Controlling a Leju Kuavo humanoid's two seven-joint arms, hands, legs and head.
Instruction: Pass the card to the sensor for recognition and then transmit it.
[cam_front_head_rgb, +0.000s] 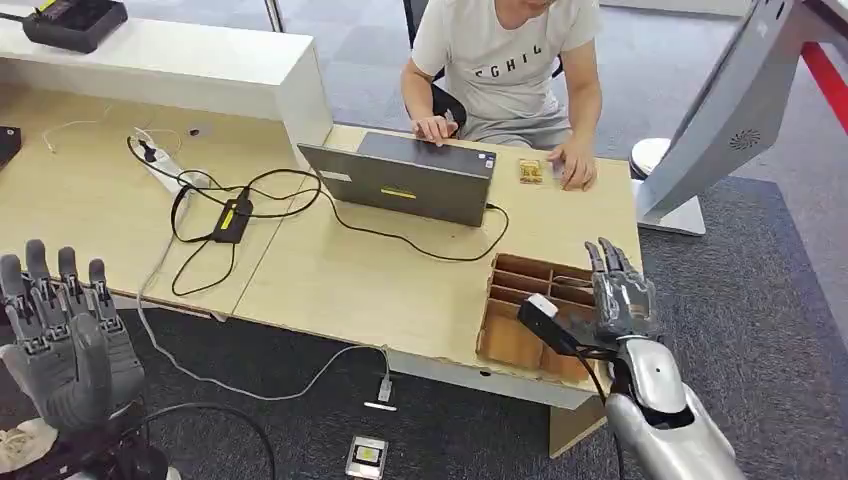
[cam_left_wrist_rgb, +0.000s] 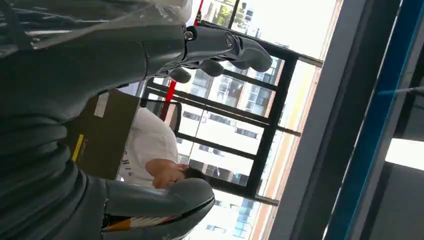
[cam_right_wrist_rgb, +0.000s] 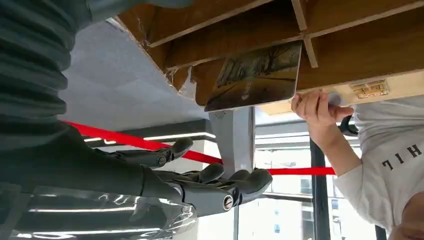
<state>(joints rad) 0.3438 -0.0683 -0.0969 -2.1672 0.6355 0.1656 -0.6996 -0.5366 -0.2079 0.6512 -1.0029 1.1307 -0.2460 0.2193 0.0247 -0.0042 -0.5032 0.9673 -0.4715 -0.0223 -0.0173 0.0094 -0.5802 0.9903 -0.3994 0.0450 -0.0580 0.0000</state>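
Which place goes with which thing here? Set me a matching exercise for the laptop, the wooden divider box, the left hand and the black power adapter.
Things:
1. laptop
2. wooden divider box
3. left hand
4. black power adapter

Places or states:
A. raised off the table's near left corner, fingers up, holding nothing
B. at the table's near right edge, by the right hand, a card standing in it
C. at the table's far side, in front of the seated person
D. left of the laptop, among looped cables

Pairs: 1-C, 2-B, 3-A, 4-D
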